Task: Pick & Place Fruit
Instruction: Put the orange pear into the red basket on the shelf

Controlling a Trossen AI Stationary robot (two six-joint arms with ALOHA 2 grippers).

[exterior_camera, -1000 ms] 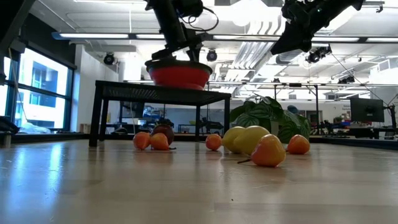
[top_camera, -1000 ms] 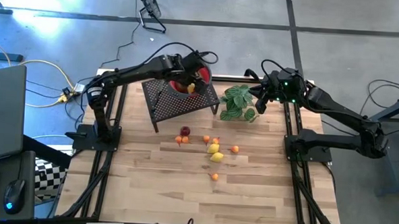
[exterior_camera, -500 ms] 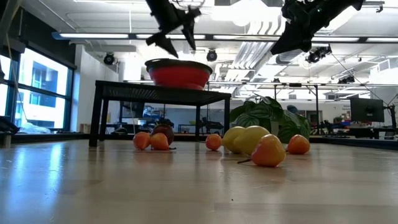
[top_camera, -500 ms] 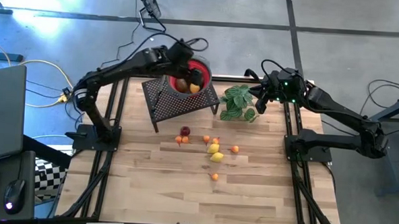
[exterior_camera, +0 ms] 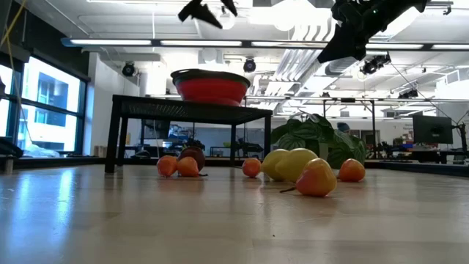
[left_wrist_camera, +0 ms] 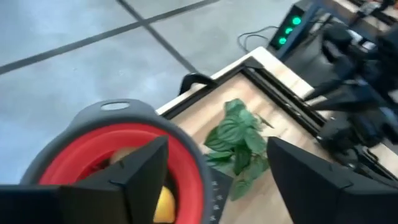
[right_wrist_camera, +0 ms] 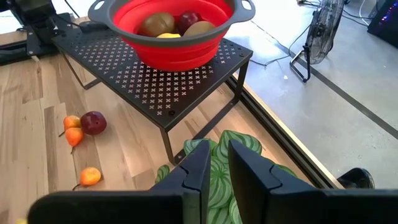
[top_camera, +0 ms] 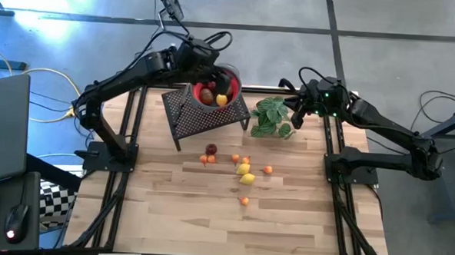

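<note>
From above, the left claw (top_camera: 202, 49) hangs over the red bowl (top_camera: 231, 75) on the black rack (top_camera: 201, 119). More fruit (top_camera: 243, 169) lies on the counter (top_camera: 208, 219). From the left wrist, its fingers (left_wrist_camera: 146, 165) stand apart, empty. From the right wrist, the right claw (right_wrist_camera: 214, 163) is narrow, empty, above the leafy plant (right_wrist_camera: 227, 183).

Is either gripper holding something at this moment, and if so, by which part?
Nothing is held. The left gripper is open and empty above the red bowl; the right gripper holds nothing over the plant.
</note>
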